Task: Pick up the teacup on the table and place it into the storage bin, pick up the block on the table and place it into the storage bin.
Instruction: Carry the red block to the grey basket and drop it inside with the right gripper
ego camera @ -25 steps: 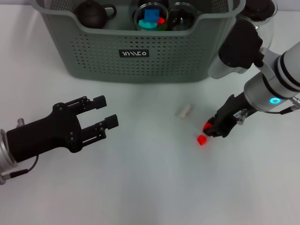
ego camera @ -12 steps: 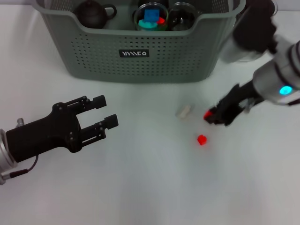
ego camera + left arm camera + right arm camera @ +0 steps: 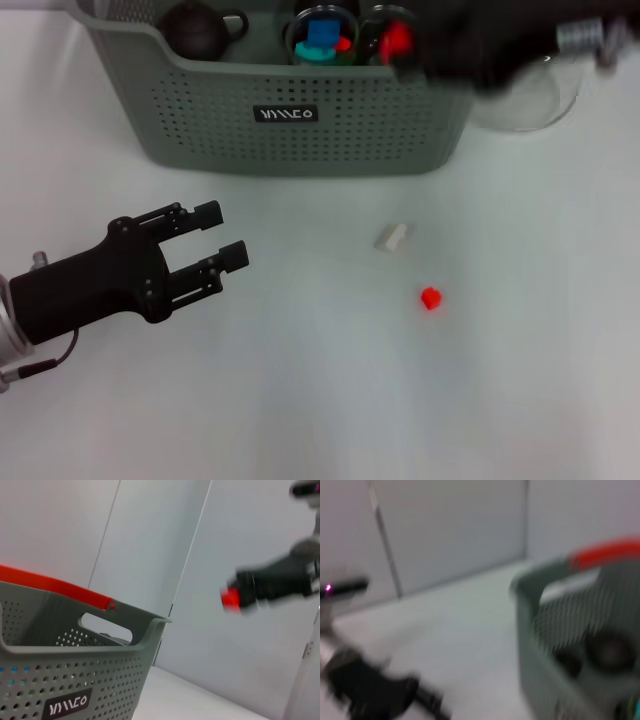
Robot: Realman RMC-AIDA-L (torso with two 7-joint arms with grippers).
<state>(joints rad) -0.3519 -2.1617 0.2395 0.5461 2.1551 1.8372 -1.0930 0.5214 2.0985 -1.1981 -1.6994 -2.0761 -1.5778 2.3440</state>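
The grey-green storage bin (image 3: 300, 110) stands at the far middle of the table, and its corner also fills the left wrist view (image 3: 75, 690). Inside it sit a dark round teacup (image 3: 195, 28) and a glass cup (image 3: 322, 38) holding blue and red blocks. My right gripper (image 3: 402, 48) hovers over the bin's right part, shut on a small red block (image 3: 396, 40); the left wrist view shows that same block (image 3: 231, 599) at its tip. A second red block (image 3: 431, 298) lies on the table. My left gripper (image 3: 225, 234) rests open at the near left.
A small white piece (image 3: 393, 237) lies on the table between the bin and the loose red block. A clear glass pitcher (image 3: 530, 95) stands just right of the bin. The right wrist view shows the bin (image 3: 560, 630) and my left arm (image 3: 370, 690).
My right gripper has risen from beside the loose red block and swung up and left over the bin, carrying its red block. The left arm has stayed put.
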